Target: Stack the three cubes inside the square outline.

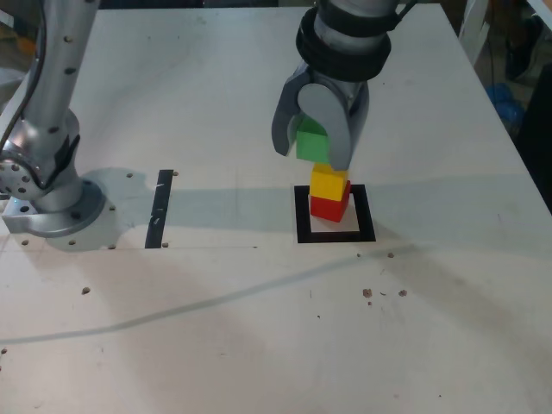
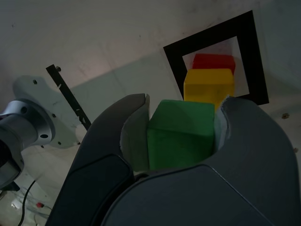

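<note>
The gripper (image 2: 181, 134) clenched the green cube (image 2: 181, 136) just above the yellow cube (image 2: 208, 84) on the red cube (image 2: 214, 61) inside the square outline (image 2: 174, 59); the final placement called for squaring it over the yellow one before lowering.

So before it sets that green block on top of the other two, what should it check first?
1. Gripper shut on the green cube: ok.
2. Yellow cube sits on the red cube: ok.
3. Red cube inside the square outline: ok.
4. Green cube squarely above the yellow: not ok, it hangs toward the exterior view's left.
5. Green cube clear of the yellow: cannot tell.
6. Green cube level in the grip: not ok, it looks tilted.
</note>
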